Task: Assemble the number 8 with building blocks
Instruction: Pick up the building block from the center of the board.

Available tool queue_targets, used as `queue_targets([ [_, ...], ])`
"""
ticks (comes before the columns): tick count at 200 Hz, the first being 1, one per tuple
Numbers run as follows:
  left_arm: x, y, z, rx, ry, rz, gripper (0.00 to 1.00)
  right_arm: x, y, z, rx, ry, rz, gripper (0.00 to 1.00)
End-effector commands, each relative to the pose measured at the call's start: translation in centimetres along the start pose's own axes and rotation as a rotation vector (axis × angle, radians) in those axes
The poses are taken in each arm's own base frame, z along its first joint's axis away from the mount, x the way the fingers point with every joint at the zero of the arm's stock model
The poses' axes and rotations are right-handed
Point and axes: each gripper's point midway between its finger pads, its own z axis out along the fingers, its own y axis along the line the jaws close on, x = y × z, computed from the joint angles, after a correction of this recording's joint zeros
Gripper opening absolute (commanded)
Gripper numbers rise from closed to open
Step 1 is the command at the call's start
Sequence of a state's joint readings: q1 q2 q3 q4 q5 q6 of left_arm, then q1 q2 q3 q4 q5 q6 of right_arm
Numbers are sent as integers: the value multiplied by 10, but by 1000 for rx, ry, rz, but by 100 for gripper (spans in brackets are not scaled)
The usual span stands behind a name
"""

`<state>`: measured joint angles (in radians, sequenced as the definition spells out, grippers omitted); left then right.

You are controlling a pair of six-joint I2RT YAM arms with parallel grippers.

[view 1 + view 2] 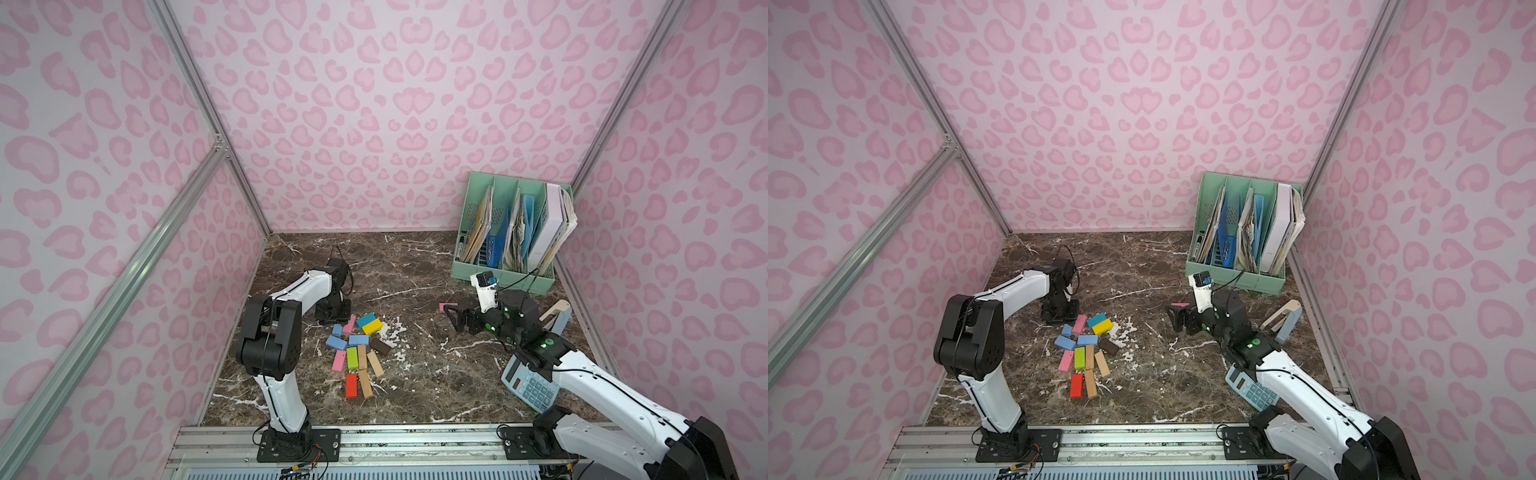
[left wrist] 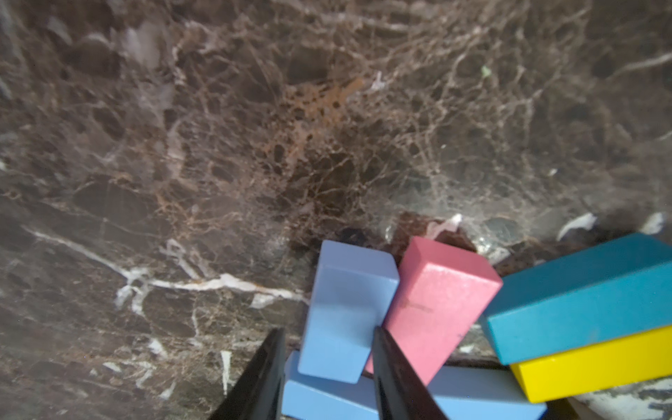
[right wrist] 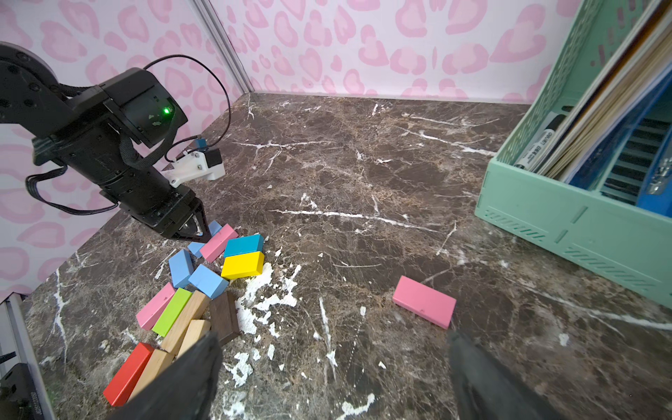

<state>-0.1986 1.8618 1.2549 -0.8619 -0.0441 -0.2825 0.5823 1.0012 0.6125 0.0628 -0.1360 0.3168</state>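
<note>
The building blocks (image 1: pixel 357 353) lie in a loose pile left of the table's middle: pink, light blue, teal, yellow, green, red, dark brown and tan. My left gripper (image 2: pixel 329 331) reaches down at the pile's far end. Its jaws straddle a tilted light blue block (image 2: pixel 345 309). One finger touches it; a narrow gap shows at the other. That block leans against a pink block (image 2: pixel 440 302), beside the teal (image 2: pixel 582 305) and yellow (image 2: pixel 596 363) ones. A lone pink block (image 3: pixel 423 302) lies flat to the right, just ahead of my right gripper (image 3: pixel 332 338), which is open wide and empty.
A mint file organiser (image 1: pixel 511 232) full of folders stands at the back right. A pale blue calculator (image 1: pixel 528 386) lies under my right arm. A beige and pale blue object (image 1: pixel 555 316) sits near the right wall. Pink patterned walls close in three sides.
</note>
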Motion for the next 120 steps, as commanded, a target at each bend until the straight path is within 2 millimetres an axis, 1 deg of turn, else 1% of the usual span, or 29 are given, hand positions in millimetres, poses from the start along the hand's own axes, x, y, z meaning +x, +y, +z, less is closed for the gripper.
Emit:
queue_targets([
  [1,6,2,7,-14,39,2,41,-6,2,-1,-12,-32,-6,98],
  [45,7,3,7,-20,38,1,36,-5,1,-4,-14,-37,-3,98],
  [59,8,4,9,-25,51,0,36,-5,0,-5,-14,-40,-3,98],
  [71,8,5,9,-32,52,0,41,-4,1,-5,-16,-40,-1,98],
  [102,7,6,6,-35,37,-5,41,-4,0,-6,-16,-45,4,98],
  [120,6,7,4,-34,28,-9,39,-5,0,-7,-19,-48,5,98],
])
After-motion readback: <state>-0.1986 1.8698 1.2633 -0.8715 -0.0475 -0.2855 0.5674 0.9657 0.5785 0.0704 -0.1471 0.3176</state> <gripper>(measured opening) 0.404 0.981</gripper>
